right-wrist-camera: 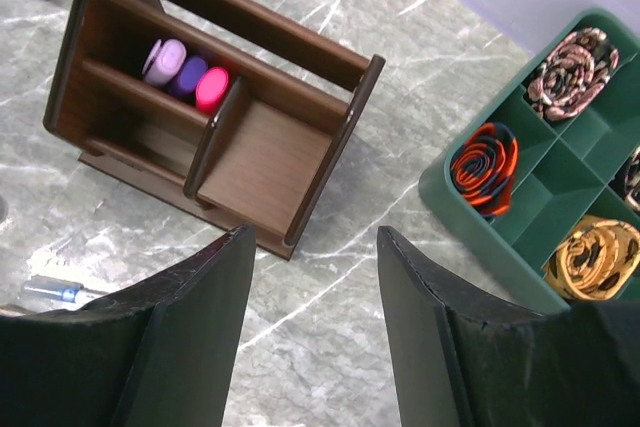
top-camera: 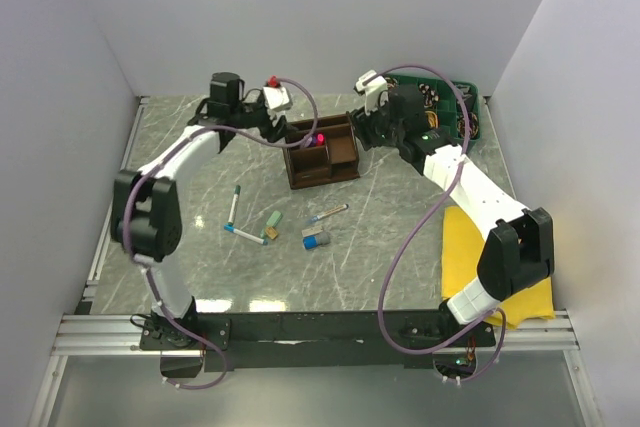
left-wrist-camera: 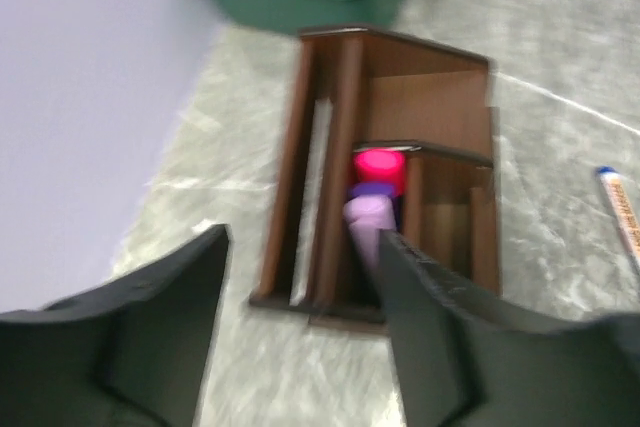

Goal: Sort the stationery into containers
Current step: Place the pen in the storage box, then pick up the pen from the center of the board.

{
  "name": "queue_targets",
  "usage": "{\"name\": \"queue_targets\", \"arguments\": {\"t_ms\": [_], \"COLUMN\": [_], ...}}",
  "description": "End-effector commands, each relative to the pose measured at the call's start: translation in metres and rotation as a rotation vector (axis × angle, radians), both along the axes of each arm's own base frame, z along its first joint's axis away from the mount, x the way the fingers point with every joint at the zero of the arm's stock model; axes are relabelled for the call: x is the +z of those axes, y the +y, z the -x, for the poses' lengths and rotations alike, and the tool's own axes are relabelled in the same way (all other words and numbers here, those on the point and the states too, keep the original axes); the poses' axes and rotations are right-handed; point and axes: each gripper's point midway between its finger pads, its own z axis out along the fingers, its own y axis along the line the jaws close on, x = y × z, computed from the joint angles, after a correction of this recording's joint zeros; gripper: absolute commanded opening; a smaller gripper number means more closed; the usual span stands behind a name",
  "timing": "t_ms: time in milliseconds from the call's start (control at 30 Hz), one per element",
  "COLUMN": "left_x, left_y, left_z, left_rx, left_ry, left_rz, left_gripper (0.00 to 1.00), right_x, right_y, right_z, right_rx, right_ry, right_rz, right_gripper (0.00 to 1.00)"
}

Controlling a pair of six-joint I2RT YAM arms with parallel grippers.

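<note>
Organiser [top-camera: 338, 160] holds pink, purple markers [right-wrist-camera: 187, 75]; left gripper [left-wrist-camera: 302, 247] open near it; right gripper [right-wrist-camera: 315, 237] open, empty.

Nothing legible in any of the three views. Only a strip of orange print along the white pen [left-wrist-camera: 621, 212] at the right edge of the left wrist view, too blurred to read as letters or numbers.
</note>
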Motion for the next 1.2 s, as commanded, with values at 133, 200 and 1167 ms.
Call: {"name": "queue_targets", "arguments": {"t_ms": [133, 200, 1167], "left_x": [-0.016, -0.055, -0.177], "left_y": [0.11, 0.151, 0.171], "left_z": [0.025, 0.021, 0.083], "left_rx": [0.559, 0.854, 1.118], "left_ry": [0.275, 0.453, 0.958], "left_rz": [-0.165, -0.235, -0.373], "left_gripper": [0.69, 0.66, 0.59], "right_x": [0.028, 0.023, 0.002], "right_y": [0.001, 0.0, -0.016], "right_z": [0.004, 0.006, 0.05], "right_rx": [0.005, -0.014, -0.029], "right_ry": [-0.053, -0.037, -0.031], "right_rz": [-0.048, -0.069, -0.099], "right_gripper": [0.61, 0.61, 0.61]}}
